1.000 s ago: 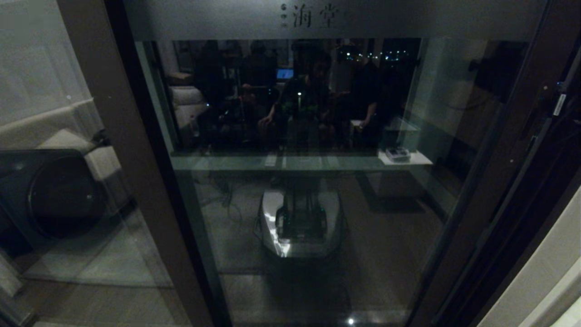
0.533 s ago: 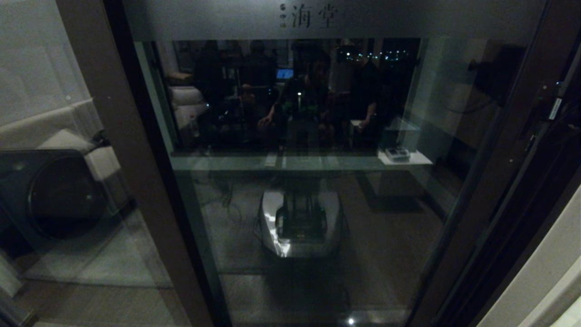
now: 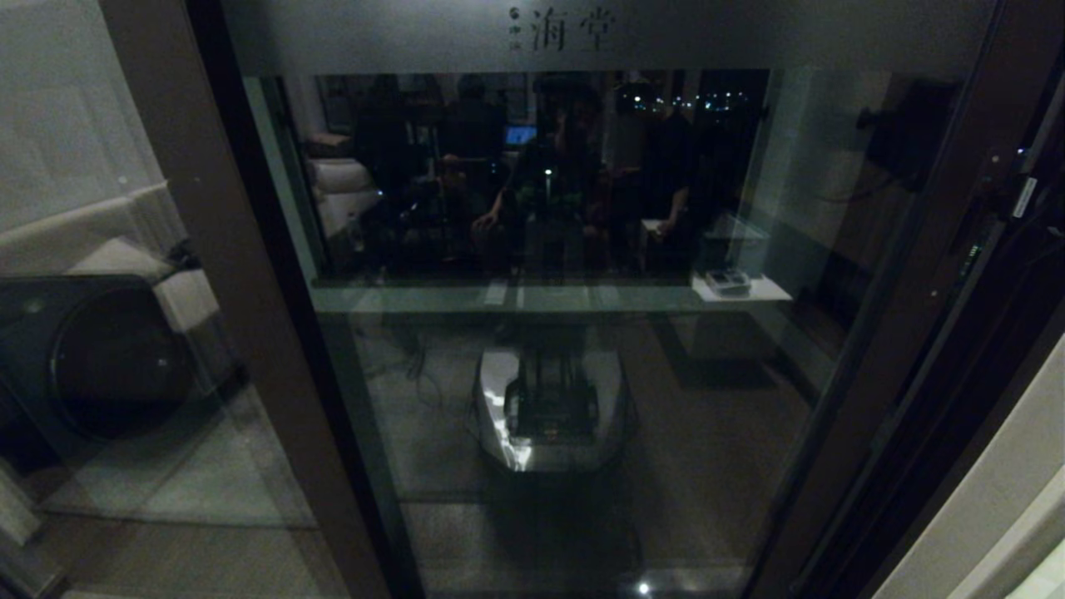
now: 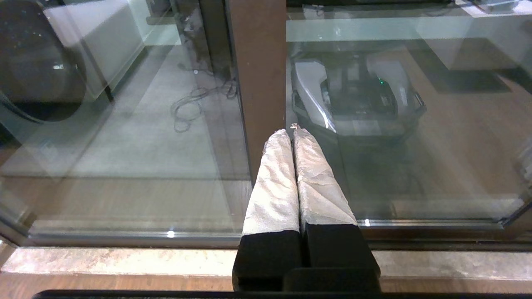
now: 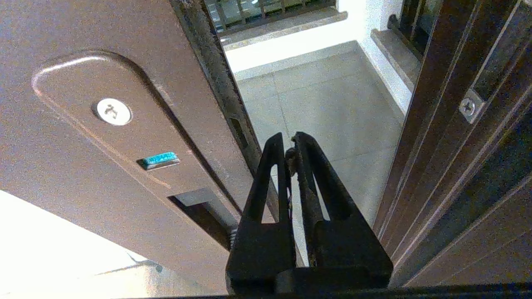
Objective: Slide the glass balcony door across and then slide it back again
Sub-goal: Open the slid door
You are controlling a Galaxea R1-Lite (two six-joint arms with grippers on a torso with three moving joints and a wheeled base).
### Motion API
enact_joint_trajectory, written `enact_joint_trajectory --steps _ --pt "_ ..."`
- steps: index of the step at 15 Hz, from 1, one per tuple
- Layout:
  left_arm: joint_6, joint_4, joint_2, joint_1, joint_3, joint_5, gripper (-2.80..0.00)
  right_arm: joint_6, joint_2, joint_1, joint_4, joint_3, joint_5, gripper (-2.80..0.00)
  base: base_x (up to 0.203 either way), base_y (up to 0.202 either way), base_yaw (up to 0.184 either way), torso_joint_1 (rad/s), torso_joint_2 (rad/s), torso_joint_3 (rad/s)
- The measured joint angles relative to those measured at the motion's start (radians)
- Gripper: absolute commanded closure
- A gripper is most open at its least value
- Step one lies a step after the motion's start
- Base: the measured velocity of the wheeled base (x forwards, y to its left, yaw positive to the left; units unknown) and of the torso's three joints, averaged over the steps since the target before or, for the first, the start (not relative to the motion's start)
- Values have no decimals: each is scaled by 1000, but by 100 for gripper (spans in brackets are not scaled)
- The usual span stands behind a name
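The door (image 3: 541,333) has crept slightly left since a second ago, leaving a narrow gap at the jamb (image 5: 449,137). The right pincer (image 5: 289,145), fingers together and holding nothing, sits in that gap beside the door's edge. The left pincer (image 4: 289,132), also closed, idles before the left stile (image 4: 257,62). Opening slide judged barely begun.

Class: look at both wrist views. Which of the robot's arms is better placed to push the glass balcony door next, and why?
Right. The right gripper, shut, sits in the open gap beside the glass balcony door at its handle stile. The left gripper, shut, hangs low before the other brown stile, away from that edge.
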Motion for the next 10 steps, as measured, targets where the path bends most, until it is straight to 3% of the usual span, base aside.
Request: enact_joint_trajectory --steps 10 --pt "0 0 0 0 0 0 0 -3 -4 27 1 -7 6 0 0 0 0 0 0 0"
